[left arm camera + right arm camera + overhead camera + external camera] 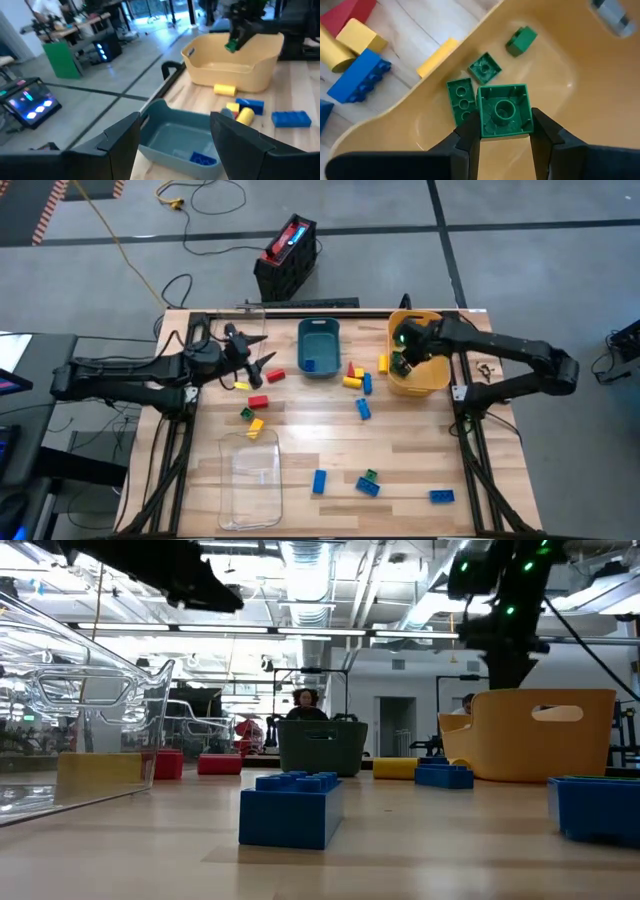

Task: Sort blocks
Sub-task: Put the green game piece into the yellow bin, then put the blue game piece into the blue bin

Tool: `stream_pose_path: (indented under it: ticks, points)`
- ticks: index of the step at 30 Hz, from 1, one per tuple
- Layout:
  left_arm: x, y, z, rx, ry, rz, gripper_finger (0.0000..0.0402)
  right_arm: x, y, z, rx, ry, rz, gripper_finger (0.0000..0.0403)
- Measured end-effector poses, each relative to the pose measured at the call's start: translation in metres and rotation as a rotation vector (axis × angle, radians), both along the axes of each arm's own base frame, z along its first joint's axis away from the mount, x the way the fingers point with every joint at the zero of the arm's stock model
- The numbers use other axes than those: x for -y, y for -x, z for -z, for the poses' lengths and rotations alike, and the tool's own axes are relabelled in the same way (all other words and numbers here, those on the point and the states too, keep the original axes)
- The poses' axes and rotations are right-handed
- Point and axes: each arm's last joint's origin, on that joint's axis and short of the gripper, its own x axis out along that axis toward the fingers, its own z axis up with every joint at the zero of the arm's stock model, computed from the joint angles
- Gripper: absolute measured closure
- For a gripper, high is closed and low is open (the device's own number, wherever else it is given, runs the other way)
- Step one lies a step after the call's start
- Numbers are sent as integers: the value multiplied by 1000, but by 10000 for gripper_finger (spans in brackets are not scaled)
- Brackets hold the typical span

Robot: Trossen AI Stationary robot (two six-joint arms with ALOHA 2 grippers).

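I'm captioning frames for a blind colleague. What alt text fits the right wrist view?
The right gripper holds a square green block between its fingers, above the inside of a yellow bin. Three more green blocks lie on the bin's floor. Outside the wall, yellow, blue and red blocks sit on the wooden table.

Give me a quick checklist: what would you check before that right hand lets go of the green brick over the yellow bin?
1. Right hand has the green brick firmly between its fingers: ok.
2. Brick is over the yellow bin, not the table: ok.
3. Bin holds matching colour: three green bricks already inside, ok.
4. Landing spot is free: bare bin floor shows beside them, ok.
5. Left hand is out of the way: open, to the left of the teal bin, ok.
6. Drop height is small enough to avoid a bounce: cannot tell.
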Motion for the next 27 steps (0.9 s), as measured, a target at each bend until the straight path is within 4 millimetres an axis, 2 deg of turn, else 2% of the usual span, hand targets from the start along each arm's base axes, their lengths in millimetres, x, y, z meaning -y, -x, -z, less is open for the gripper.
stream_pose_path:
  ticks: [8, 13, 16, 20, 23, 27]
  points:
    - [-4, -22, 19, -48, 90, 79, 169, 49, 7, 34, -97, -201, 76, 266]
    - [-1, -29, 23, -36, 146, 158, 169, 59, 5, 52, -146, -281, 81, 215]
    - [4, -30, 23, -25, 173, 201, 169, 59, 3, 55, -170, -306, 78, 184]
    - [7, -30, 22, -16, 185, 215, 169, 55, -3, 41, -173, -306, 63, 164]
    - [7, -31, 22, -12, 181, 215, 169, 48, -11, 16, -140, -274, 57, 163]
    - [4, -31, 20, 5, 167, 209, 169, 29, -30, -15, -50, -97, -29, 169]
